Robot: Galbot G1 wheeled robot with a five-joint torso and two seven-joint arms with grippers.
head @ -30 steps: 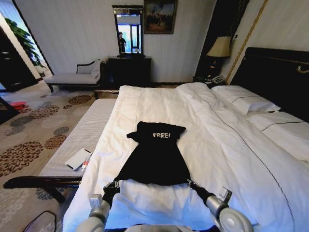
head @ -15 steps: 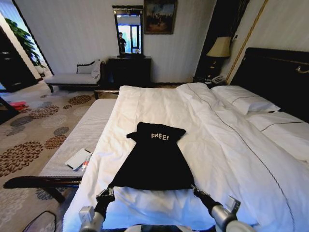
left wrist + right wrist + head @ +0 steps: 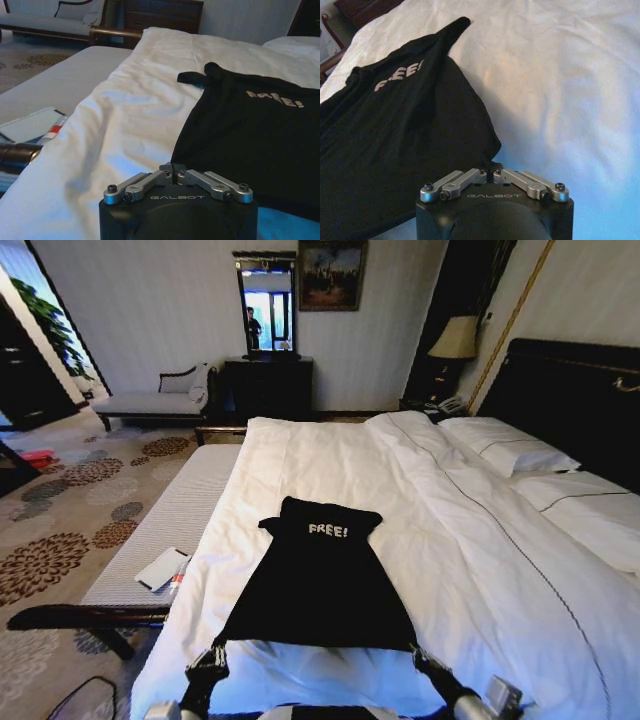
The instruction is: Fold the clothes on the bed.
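The clothes [image 3: 320, 580], a black garment with white "FREE!" lettering [image 3: 328, 530] at its far end, lie flat on the white duvet of the bed [image 3: 470, 540], near the bed's front edge. My left gripper [image 3: 216, 652] is shut on the garment's near left corner, and my right gripper [image 3: 419, 651] is shut on its near right corner. In the left wrist view the left gripper [image 3: 172, 171] pinches the black hem of the clothes [image 3: 250, 125]. The right wrist view shows the right gripper [image 3: 490, 171] clamped on the edge of the clothes [image 3: 395, 140] the same way.
A grey bench [image 3: 175, 515] runs along the bed's left side with a white flat object [image 3: 160, 568] on it. Pillows [image 3: 505, 445] and the dark headboard [image 3: 570, 400] are at the right. A lamp [image 3: 456, 338], a dark dresser [image 3: 268, 385] and a chaise [image 3: 150, 400] stand by the far wall.
Both grippers have drawn back toward me, dragging the garment nearer the bed's front edge. Its near hem has spread wider and the fabric lies flatter.
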